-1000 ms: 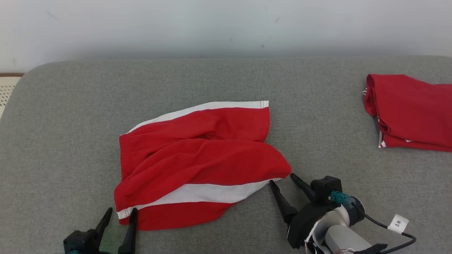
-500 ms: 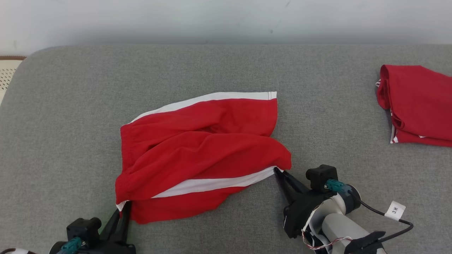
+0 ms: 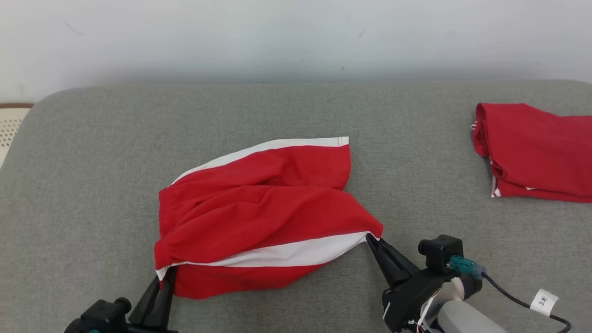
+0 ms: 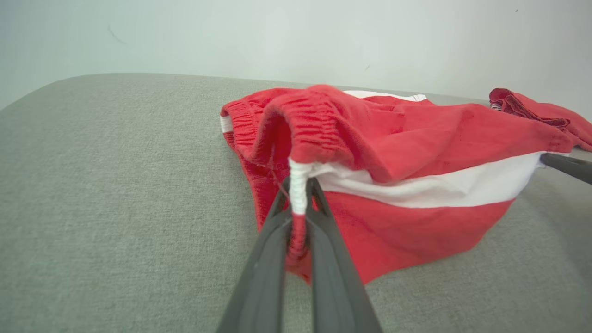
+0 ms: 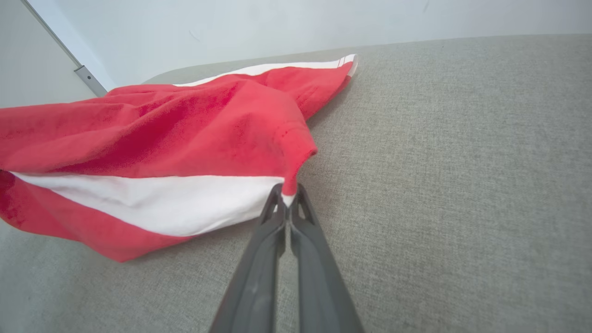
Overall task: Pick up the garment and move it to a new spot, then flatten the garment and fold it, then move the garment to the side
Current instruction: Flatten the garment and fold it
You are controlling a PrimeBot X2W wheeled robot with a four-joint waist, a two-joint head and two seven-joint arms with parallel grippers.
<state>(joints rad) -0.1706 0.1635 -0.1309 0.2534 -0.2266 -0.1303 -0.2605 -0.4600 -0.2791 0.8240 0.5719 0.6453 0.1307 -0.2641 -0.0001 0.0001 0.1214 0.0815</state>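
A pair of red shorts with white side stripes (image 3: 263,212) lies rumpled in the middle of the grey cushion (image 3: 92,162). My left gripper (image 3: 164,277) is shut on the shorts' near left corner, at the elastic waistband (image 4: 298,199). My right gripper (image 3: 372,240) is shut on the near right corner, at the leg hem (image 5: 287,196). Between the two grips the near edge is raised a little, with the white stripe (image 5: 162,199) stretched across. In the left wrist view the right gripper's fingers (image 4: 566,166) show at the right edge.
A second red garment (image 3: 536,152) lies folded at the cushion's right side, also seen as a red garment (image 4: 536,108) in the left wrist view. A pale wall (image 3: 296,37) runs behind the cushion. A woven surface (image 3: 9,127) shows at the far left.
Both grippers went from open beside the shorts' near corners to shut on them. The near edge has lifted slightly. The head camera shifted between frames.
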